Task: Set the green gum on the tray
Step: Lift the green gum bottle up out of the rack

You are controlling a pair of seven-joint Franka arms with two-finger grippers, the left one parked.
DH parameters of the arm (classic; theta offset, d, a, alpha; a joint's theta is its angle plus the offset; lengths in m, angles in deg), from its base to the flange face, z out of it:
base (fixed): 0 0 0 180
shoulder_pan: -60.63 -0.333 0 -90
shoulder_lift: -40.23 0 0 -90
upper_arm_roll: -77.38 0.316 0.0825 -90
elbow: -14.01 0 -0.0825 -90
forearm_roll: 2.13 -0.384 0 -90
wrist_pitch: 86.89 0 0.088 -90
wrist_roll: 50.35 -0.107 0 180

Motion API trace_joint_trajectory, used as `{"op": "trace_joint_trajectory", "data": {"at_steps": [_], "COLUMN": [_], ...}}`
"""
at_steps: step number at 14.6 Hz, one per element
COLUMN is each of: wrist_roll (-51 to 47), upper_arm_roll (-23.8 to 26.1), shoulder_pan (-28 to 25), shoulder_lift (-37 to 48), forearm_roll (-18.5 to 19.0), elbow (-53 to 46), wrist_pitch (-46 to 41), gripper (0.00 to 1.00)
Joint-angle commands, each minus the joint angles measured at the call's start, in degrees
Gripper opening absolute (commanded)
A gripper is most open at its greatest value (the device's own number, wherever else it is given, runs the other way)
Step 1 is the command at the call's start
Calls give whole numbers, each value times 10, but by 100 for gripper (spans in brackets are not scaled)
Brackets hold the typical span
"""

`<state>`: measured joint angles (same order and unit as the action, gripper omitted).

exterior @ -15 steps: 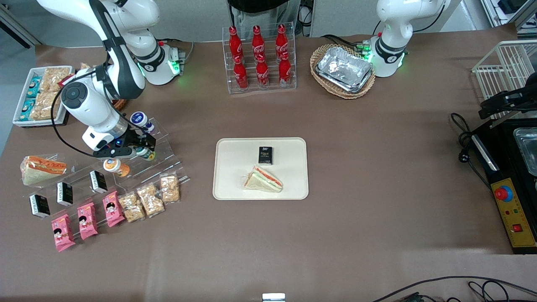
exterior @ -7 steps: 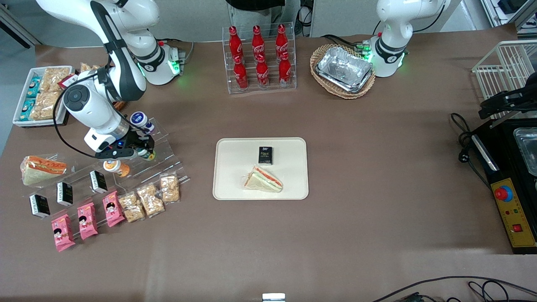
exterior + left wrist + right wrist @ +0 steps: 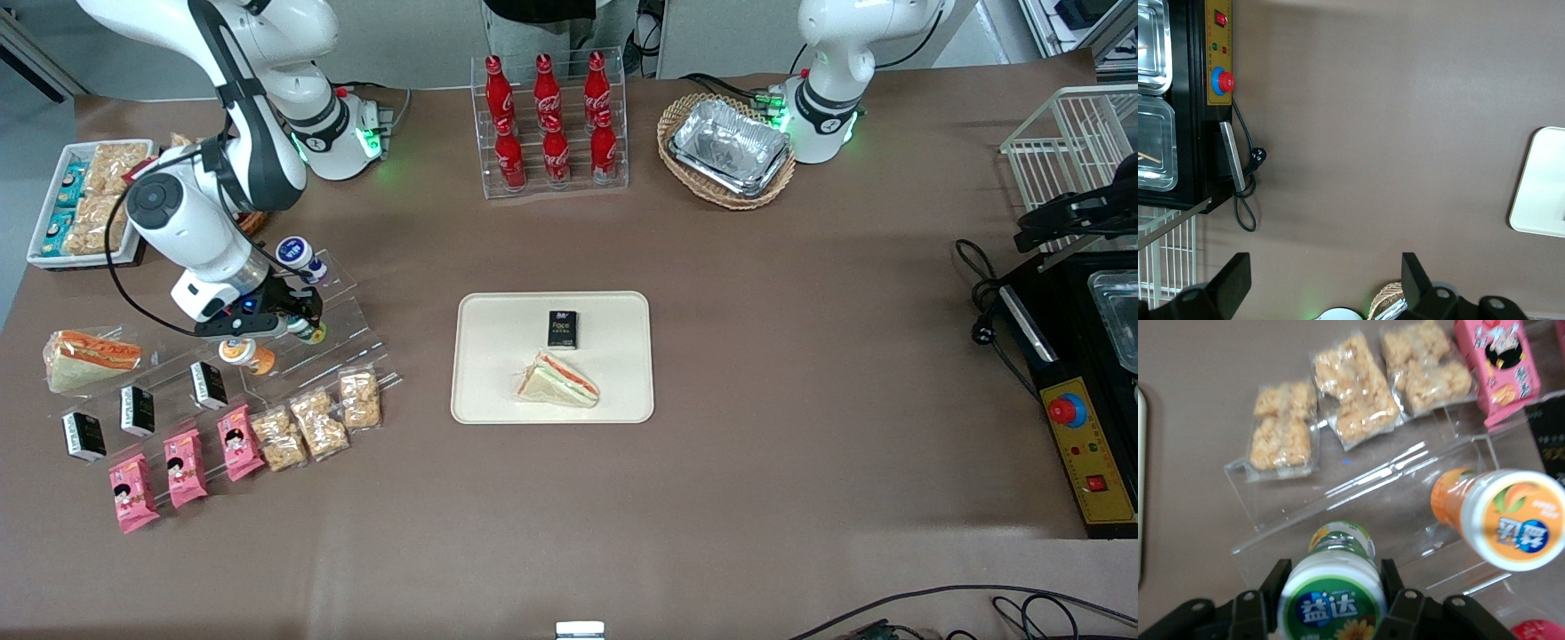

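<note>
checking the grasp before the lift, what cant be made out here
- Green gum: the right wrist view's edge cuts off part of its lid; in the front view the gripper hides most of it.
- Gripper: its fingers sit on either side of the gum, but pad contact is hidden by the bottle.
- Tray: only an edge strip shows in the right wrist view.
- Orange gum: its label print is blurred.

Light fell evenly and fairly bright on the brown bench, with only soft shadows. Green lamps glowed at the arm bases. Foil pans near the parked arm's end gave glare. The wrist view blurred on the gum held in the end effector.
</note>
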<state>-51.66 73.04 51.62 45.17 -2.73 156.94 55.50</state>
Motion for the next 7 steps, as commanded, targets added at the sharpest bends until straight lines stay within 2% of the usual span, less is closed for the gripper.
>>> {"op": "trace_joint_trajectory", "data": {"at_steps": [1, 5, 7], "wrist_roll": [11, 14, 8], "upper_arm_roll": [-5, -2, -1], "shoulder_pan": [-4, -6, -7], "shoulder_lift": [60, 75, 70], "forearm_roll": [9, 7, 1], "elbow": [-40, -206, -287], "wrist_pitch": [-76, -299, -385], "gripper": [48, 43, 42]}}
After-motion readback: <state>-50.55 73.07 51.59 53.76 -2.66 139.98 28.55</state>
